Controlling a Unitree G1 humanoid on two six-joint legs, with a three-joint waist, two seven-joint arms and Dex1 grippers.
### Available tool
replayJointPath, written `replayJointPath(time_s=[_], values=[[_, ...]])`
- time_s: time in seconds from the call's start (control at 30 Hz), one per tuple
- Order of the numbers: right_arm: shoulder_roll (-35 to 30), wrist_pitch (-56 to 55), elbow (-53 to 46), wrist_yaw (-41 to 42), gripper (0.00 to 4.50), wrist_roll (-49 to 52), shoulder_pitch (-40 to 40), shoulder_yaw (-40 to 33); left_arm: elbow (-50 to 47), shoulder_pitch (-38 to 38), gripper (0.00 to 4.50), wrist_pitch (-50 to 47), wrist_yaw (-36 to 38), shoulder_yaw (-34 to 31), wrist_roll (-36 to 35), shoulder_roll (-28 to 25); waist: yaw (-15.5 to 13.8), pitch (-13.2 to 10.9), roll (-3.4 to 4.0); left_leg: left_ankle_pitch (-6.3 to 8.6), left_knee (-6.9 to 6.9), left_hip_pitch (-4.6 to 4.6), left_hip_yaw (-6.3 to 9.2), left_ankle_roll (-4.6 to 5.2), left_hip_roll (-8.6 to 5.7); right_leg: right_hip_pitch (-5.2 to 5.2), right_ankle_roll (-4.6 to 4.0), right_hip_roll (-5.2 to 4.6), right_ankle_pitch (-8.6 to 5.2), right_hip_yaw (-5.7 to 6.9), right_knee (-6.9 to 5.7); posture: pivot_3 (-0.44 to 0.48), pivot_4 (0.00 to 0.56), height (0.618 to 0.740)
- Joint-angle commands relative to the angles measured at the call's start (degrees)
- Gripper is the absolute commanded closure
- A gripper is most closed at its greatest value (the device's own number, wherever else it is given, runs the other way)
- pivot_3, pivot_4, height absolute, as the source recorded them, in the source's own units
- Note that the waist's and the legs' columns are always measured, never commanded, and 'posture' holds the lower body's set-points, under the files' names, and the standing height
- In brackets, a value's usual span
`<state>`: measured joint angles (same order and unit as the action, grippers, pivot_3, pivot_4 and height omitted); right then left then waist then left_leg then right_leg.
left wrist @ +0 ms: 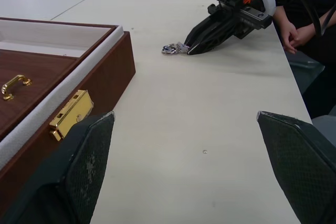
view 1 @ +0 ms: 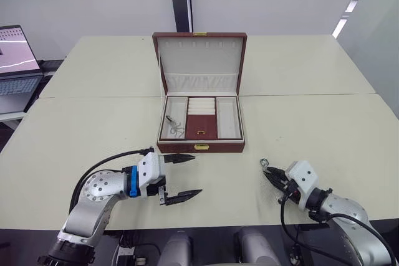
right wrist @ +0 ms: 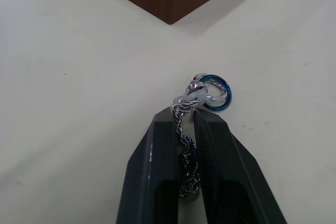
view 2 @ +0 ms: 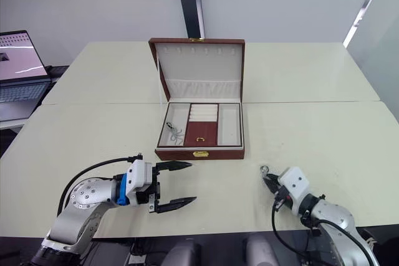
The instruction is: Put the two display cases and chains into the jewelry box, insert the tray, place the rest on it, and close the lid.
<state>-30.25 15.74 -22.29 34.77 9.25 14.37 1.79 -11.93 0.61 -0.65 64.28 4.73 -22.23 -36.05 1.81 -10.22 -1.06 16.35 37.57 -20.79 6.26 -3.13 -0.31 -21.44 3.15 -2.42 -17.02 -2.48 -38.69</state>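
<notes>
Right now we see a chain (right wrist: 188, 145) pinched between the right tool's (view 1: 269, 173) fingers, its ring end sticking out past the tips and lying on the worktop (view 1: 324, 129), just off the box's front right corner. We note the box (view 1: 201, 147) sits mid-worktop, lid (view 1: 200, 60) up and standing upright behind it. Its top layer shows three sections: another chain (view 1: 174, 128) lies in the left one, the middle has ridged rolls at the back and a brown panel with a small gold handle (view 1: 201, 133) in front, and the right one looks bare. A gold clasp (view 1: 201, 147) sits on the box's front wall. We can't make out any display cases.

Our left tool (view 1: 185, 176) is spread wide, holding nothing, hovering low over the worktop just in front of the box's left front corner. Left and right tools are well apart. From the left wrist we see a person's hands (left wrist: 294, 30) at the worktop edge behind the right tool. A laptop (view 1: 17, 60) sits on a side desk at far left.
</notes>
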Motion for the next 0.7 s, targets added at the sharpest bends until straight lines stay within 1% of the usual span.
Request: replayJointPath(time_s=[0.03,0.37,0.5,0.7], values=[[0.22,2.64,1.93,-0.93,4.49,0.04,0.85,-0.39,-3.35,0.47,0.0,-1.18,-0.89,0.01,-0.85,0.23,0.0,0.0,0.0,0.0,0.0,0.0,0.0,0.0,0.0,0.0,0.0,0.0,0.0,0.0,0.0,0.0,0.15,0.74],[0.96,1.24,1.32,-0.57,4.49,2.75,-0.02,-2.77,-4.97,1.25,0.0,-3.62,-1.66,-0.83,-1.83,0.32,-0.02,0.0,0.0,0.0,0.0,0.0,0.0,0.0,-0.01,0.01,0.0,0.0,0.0,0.01,0.02,0.0,0.15,0.74],[1.37,0.89,-1.09,1.33,4.5,7.58,-1.07,-5.24,-4.53,1.52,0.0,-3.97,-2.34,-1.52,-2.46,1.01,-0.03,-0.03,0.03,0.0,0.0,-0.02,-0.01,0.0,-0.01,-0.01,0.0,-0.02,0.0,-0.01,0.03,0.0,0.15,0.74],[0.94,4.32,-5.06,2.6,4.5,13.33,-4.35,-6.64,-4.95,1.53,0.0,-5.15,-4.46,-1.81,-3.1,2.18,0.01,-0.04,0.04,0.0,-0.06,-0.02,-0.01,0.0,0.0,-0.05,0.0,-0.01,0.0,-0.01,0.03,0.0,0.15,0.74]])
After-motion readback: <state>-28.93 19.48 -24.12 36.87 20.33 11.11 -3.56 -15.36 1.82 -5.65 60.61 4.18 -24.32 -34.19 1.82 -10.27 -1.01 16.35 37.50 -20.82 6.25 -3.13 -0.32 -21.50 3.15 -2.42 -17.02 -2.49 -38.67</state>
